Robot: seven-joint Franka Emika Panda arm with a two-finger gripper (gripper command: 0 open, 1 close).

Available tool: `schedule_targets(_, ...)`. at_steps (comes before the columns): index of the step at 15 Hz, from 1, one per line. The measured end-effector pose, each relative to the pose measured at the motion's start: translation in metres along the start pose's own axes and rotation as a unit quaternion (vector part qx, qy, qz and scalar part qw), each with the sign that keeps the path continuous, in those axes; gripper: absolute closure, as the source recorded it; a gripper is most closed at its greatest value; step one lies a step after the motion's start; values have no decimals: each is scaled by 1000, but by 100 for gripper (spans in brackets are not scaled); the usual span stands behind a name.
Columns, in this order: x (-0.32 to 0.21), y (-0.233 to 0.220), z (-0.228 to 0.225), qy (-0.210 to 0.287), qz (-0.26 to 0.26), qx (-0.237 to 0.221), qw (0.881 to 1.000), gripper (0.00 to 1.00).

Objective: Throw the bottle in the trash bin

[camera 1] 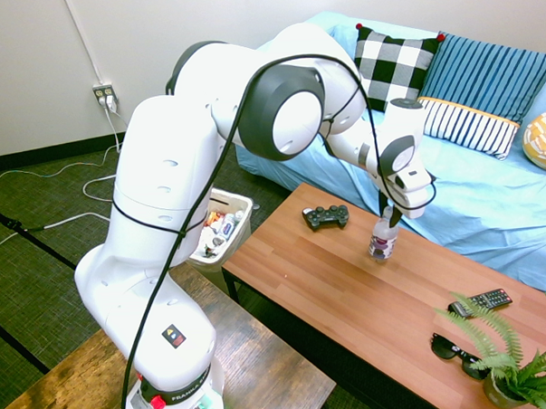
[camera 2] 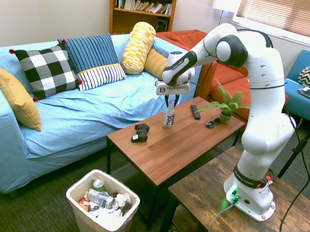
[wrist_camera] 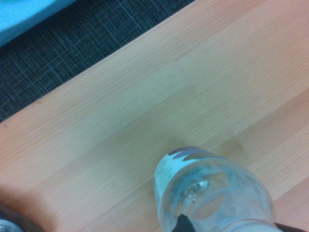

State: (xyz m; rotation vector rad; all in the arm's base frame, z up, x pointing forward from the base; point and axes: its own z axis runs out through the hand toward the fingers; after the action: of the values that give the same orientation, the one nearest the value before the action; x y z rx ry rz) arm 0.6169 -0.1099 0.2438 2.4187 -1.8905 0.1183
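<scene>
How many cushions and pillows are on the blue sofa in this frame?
6: mustard cushion at one end, then checkered, dark blue striped, white striped, the upright yellow patterned bolster, and an orange one partly hidden behind it. More may be hidden.

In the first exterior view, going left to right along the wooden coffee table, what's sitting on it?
game controller → bottle, upright with the gripper at its top → remote control. The sunglasses and the potted fern sit at the right end, overlapping the remote's span.
</scene>
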Motion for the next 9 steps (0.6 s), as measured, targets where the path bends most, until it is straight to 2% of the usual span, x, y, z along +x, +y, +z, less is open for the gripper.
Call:
schedule_targets(4,-2,-1,-24,-10,-15,24,1000,100)
schedule_targets(6,-22,-1,-69,-18,-36,57,998,100)
schedule_targets(9,-91,7,-150,-30,-85,110,990,100)
